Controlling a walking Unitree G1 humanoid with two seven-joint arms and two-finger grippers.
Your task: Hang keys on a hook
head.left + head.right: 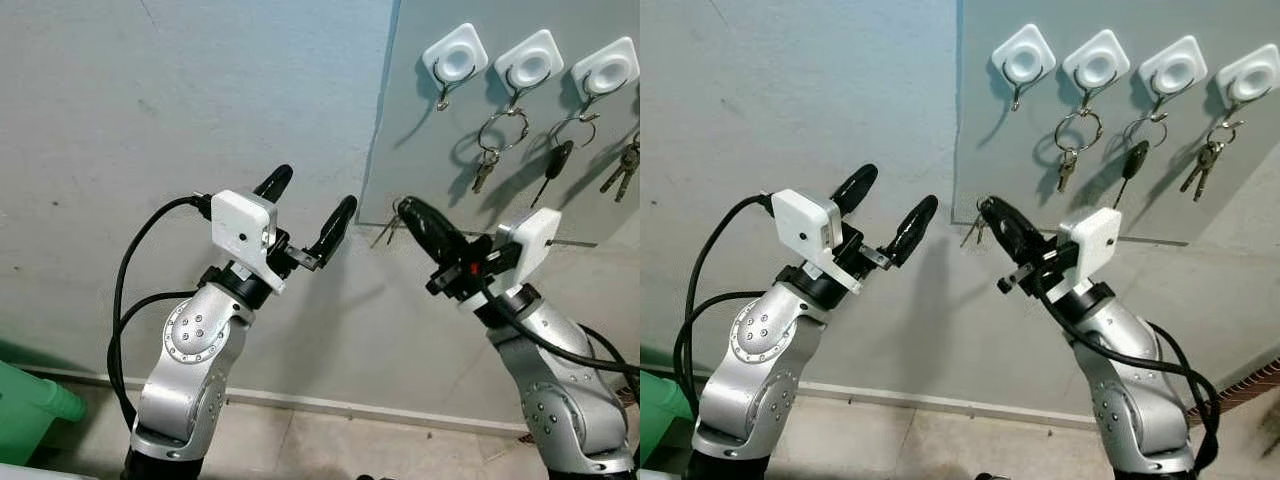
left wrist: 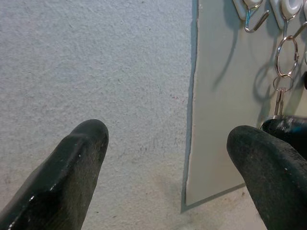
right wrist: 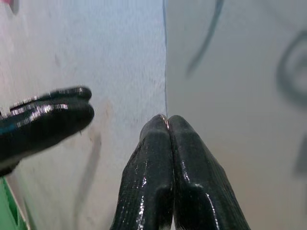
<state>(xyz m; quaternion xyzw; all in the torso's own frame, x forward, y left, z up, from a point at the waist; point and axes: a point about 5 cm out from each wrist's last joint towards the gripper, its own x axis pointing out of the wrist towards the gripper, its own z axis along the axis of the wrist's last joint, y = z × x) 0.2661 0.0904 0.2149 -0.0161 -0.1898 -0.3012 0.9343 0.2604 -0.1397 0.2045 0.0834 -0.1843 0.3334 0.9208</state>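
- Pale grey textured wall (image 1: 150, 100) fills the background, with a smoother grey rectangular board (image 1: 1160, 190) fixed to it on the right and a tiled floor (image 1: 330, 440) below.
- At the far left, low down, sits the corner of a green plastic container (image 1: 30, 405).
- The left gripper (image 1: 305, 215) is raised in front of the bare wall, its two long black fingers spread wide apart and holding nothing.
- The right gripper (image 1: 992, 215) reaches toward the board's lower left corner with its fingers pressed together, pinching a small bunch of metal keys (image 1: 973, 232) that dangles just below the tips.
- Along the board's top runs a row of white square plastic hooks (image 1: 1023, 52); the leftmost one is bare.
- The hooks to its right carry a key on a large ring (image 1: 1072, 150), a black-headed key (image 1: 1132, 165) and a further bunch of keys (image 1: 1202, 165).
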